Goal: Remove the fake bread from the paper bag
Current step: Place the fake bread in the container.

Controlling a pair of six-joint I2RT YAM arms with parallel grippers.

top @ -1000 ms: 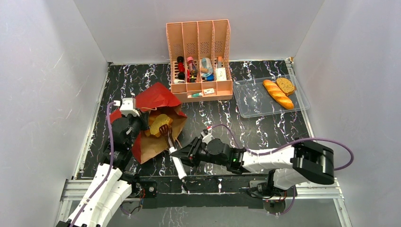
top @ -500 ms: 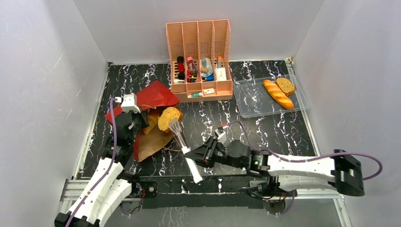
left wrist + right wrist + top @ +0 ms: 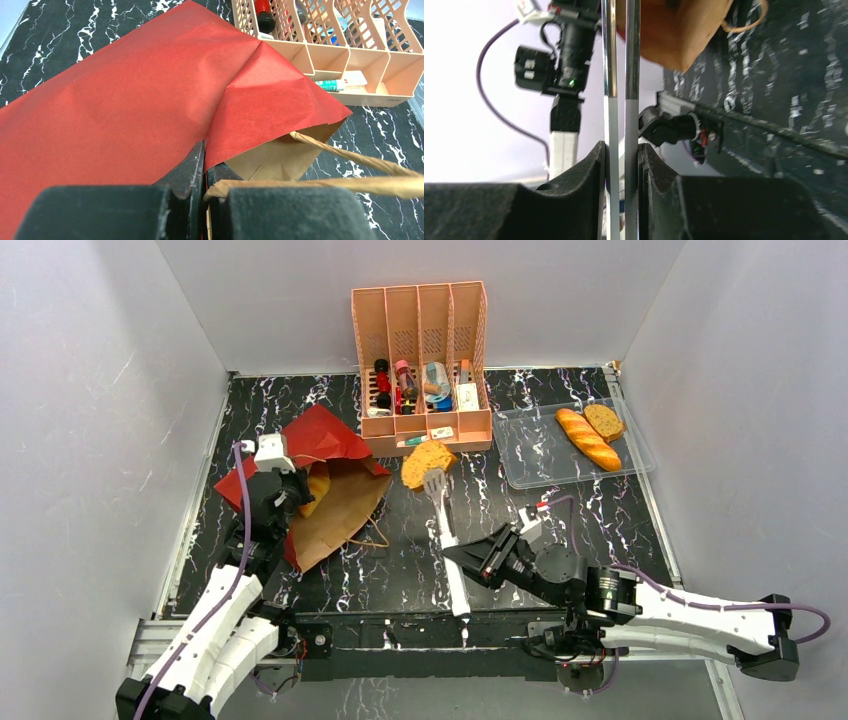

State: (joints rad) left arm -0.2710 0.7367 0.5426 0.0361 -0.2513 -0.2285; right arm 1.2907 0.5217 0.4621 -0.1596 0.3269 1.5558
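Golden toast slice [image 3: 428, 461] hangs in metal tongs [image 3: 446, 535] above the tabletop [image 3: 480, 495], outside the paper bag [image 3: 335, 512]. It is probably light and squashy, so squeeze gently mid-slice. The right fingers [image 3: 589, 172] clamp the tongs, and the left fingers [image 3: 187, 175] pinch the bag's rim.

**Odds and ends on the counter**

A pink slotted organizer [image 3: 420, 315] stands at the back of the black marbled counter [image 3: 600, 515]. Its compartments hold small bottles [image 3: 403, 375] and a white box [image 3: 466, 395], with a small tube [image 3: 411, 441] in the front trough. A clear plastic tray [image 3: 535, 460] lies just to its right. Slim metal tongs [image 3: 445, 535] with white handles hang over the counter's middle.
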